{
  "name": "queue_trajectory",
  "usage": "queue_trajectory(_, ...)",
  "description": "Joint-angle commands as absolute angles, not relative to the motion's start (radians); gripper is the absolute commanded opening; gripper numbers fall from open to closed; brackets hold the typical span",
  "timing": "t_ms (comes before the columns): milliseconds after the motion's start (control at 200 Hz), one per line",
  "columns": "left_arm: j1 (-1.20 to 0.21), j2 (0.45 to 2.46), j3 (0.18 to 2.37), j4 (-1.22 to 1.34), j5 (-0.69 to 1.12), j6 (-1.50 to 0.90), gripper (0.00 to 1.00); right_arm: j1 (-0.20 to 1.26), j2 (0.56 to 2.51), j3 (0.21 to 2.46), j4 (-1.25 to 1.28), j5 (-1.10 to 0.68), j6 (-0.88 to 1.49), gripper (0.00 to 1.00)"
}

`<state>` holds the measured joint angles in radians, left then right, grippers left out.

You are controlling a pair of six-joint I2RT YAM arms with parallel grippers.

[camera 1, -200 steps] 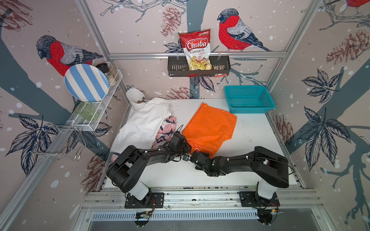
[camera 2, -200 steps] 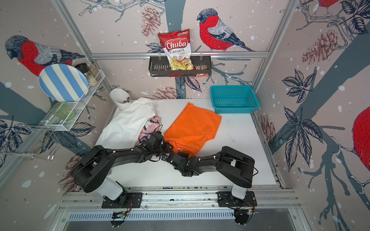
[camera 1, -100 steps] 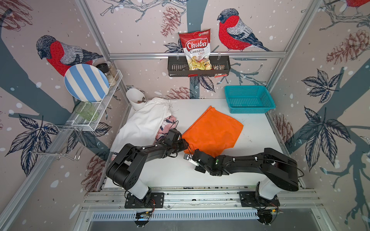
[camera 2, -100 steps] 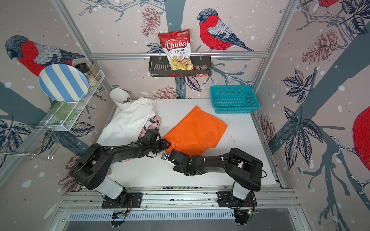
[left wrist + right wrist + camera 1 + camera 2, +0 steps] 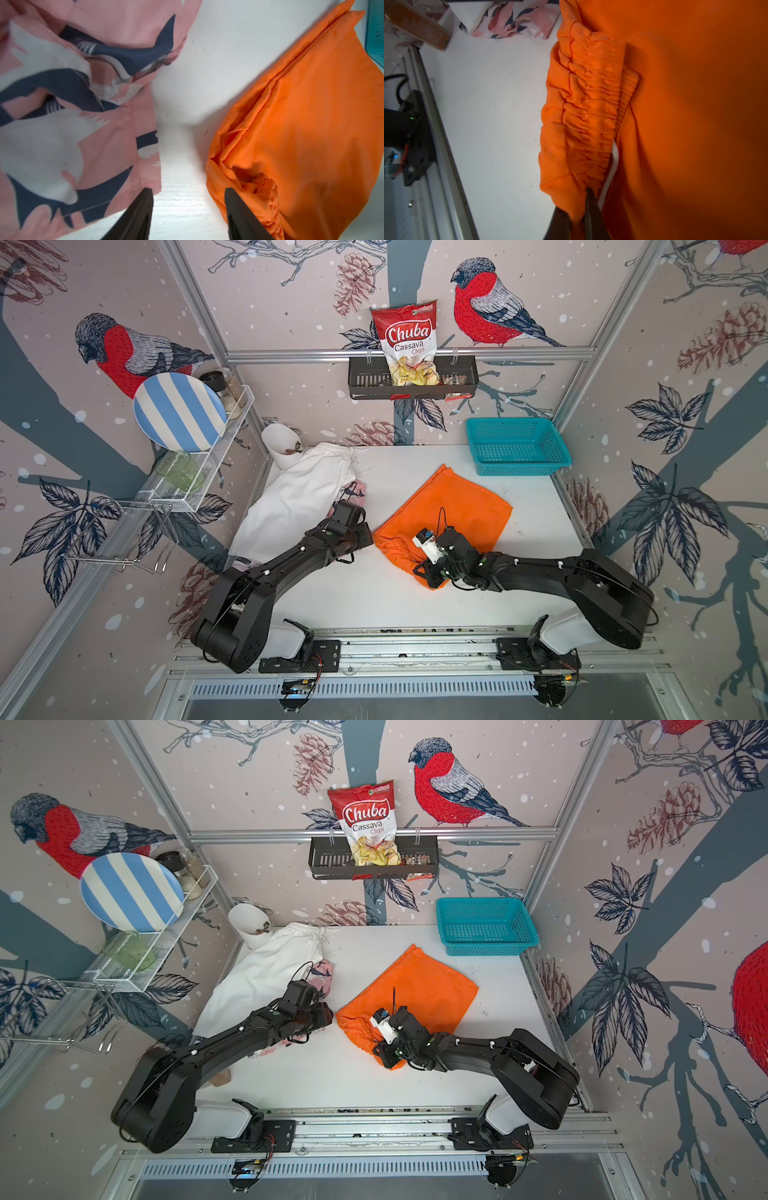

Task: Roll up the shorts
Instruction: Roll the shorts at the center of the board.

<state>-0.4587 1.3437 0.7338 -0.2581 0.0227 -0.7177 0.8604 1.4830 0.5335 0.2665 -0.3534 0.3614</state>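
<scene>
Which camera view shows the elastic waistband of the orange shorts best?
The right wrist view: the waistband fills it, pinched by the right end effector. The left wrist view shows a small bunch; both top views show it partly behind the right arm.

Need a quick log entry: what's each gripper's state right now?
Left gripper: open, holding nothing.
Right gripper: closed on the orange shorts.

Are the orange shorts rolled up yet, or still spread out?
Mostly spread: the orange shorts lie flat, with only the elastic waistband bunched up at one end.
</scene>
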Motion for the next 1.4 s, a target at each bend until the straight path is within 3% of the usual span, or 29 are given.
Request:
queue_trajectory(0, -0.499, 1.321, 0.745, -0.334, 0.021, -0.733, 0.61, 0.795, 1.495, 0.476, 0.494, -0.566, 0.656, 0.0)
queue_trajectory(170, -0.611, 1.391, 0.772, -0.242, 0.064, -0.801, 0.68, 0.723, 1.573, 0.425, 0.636, -0.661, 0.808, 0.0)
queue_trajectory(530, -0.665, 1.653, 0.887, -0.166, 0.037, -0.846, 0.76, 0.727, 1.548, 0.455, 0.448, -0.602, 0.665, 0.0)
queue_trajectory(615, -0.658, 1.691, 0.914, -0.155, 0.044, -0.829, 0.72, 0.73, 1.53, 0.467, 0.379, -0.57, 0.617, 0.0)
queue_trajectory(695, -0.655, 1.721, 0.942, -0.162, 0.047, -0.81, 0.55, 0.738, 1.512, 0.494, 0.281, -0.505, 0.567, 0.0)
queue_trajectory(765, -0.65, 1.739, 0.955, -0.176, 0.038, -0.799, 0.3, 0.758, 1.484, 0.528, 0.184, -0.411, 0.522, 0.09)
queue_trajectory(870, -0.649, 1.739, 0.955, -0.198, 0.022, -0.793, 0.14, 0.837, 1.445, 0.604, 0.011, -0.197, 0.452, 0.23)
queue_trajectory(925, -0.649, 1.729, 0.943, -0.194, 0.024, -0.792, 0.12, 0.904, 1.436, 0.657, -0.079, -0.043, 0.415, 0.3)
queue_trajectory(1025, -0.649, 1.721, 0.927, -0.19, 0.033, -0.793, 0.1, 1.04, 1.445, 0.757, -0.21, 0.232, 0.362, 0.53)
queue_trajectory(1111, -0.649, 1.721, 0.927, -0.19, 0.038, -0.79, 0.1, 1.121, 1.472, 0.829, -0.271, 0.366, 0.318, 0.64)
queue_trajectory(1266, -0.648, 1.713, 0.925, -0.194, 0.04, -0.79, 0.1, 1.245, 1.553, 0.914, -0.275, 0.523, 0.248, 0.79)
queue_trajectory(1396, -0.646, 1.701, 0.918, -0.194, 0.043, -0.794, 0.1, 1.279, 1.66, 0.966, -0.263, 0.613, 0.211, 0.84)
